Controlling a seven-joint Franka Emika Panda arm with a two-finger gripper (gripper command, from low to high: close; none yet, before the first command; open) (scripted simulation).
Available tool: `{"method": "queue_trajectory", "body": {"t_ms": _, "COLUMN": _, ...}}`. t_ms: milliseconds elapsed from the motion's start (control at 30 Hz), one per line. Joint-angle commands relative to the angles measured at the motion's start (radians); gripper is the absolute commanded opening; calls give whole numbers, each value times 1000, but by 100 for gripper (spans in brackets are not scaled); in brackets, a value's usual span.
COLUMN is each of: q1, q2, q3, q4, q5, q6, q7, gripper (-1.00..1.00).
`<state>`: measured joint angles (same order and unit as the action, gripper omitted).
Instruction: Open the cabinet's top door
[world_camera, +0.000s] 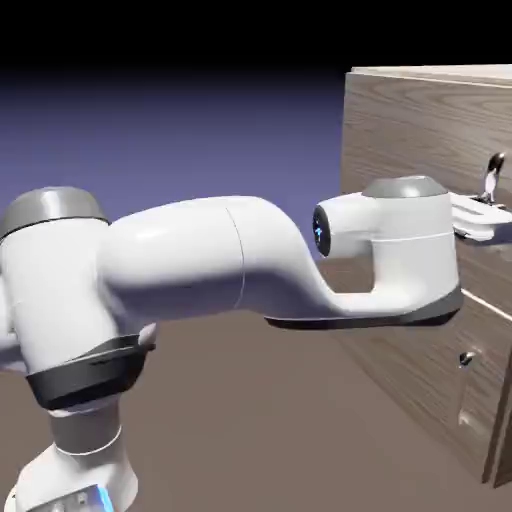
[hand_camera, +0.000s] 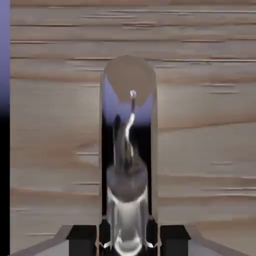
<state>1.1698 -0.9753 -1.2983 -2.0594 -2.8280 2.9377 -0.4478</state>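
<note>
At the exterior view's left, the robot's arm (world_camera: 175, 255) rises and reaches across toward the cabinet (world_camera: 430, 72), its wrist close to the wood. Farther right, the tool (hand_camera: 128, 242) is pinching the slim silver handle (hand_camera: 128, 215), one fingertip on each side of it; the upper part of the bar stands clear above the fingers in the exterior view. The top door (world_camera: 420, 125) is the upper wood-grain panel behind that handle, and it looks closed, level with the front as far as it shows.

With the grip made, the pull is the step in hand. It calls for a firm, even squeeze and a slow start straight out from the door. The handle sits toward the exterior view's right, so the hinge is probably on the far left side; once the door gives, the path should bend into an arc about that side, the wrist turning with the panel. A straight tug carried on too long could twist the bar or let it slip, for it looks smooth and narrow. The wrist also needs room from the swinging edge.

Counted from left to right: one arm, one tool with two fingertips, one cabinet, two front panels, the door and the lower panel (world_camera: 420, 340). On the lower one I make out one upright bar handle; the upper has one handle.
</note>
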Motion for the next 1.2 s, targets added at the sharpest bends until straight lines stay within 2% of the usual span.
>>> {"method": "queue_trajectory", "body": {"t_ms": 0, "q1": -36, "q2": 4, "q3": 23, "q4": -35, "q5": 10, "q6": -20, "q7": 3, "gripper": -100}}
{"method": "queue_trajectory", "body": {"t_ms": 367, "q1": -435, "q2": -9, "q3": 312, "q4": -395, "q5": 181, "q6": -232, "q7": -9, "gripper": -100}}
{"method": "queue_trajectory", "body": {"t_ms": 700, "q1": -771, "q2": -151, "q3": 659, "q4": -712, "q5": 490, "q6": -428, "q7": -101, "gripper": -100}}
{"method": "queue_trajectory", "body": {"t_ms": 933, "q1": -897, "q2": -302, "q3": 912, "q4": -873, "q5": 782, "q6": -559, "q7": -194, "gripper": -100}}
{"method": "queue_trajectory", "body": {"t_ms": 1167, "q1": -912, "q2": -431, "q3": 1162, "q4": -964, "q5": 1086, "q6": -705, "q7": -277, "gripper": -100}}
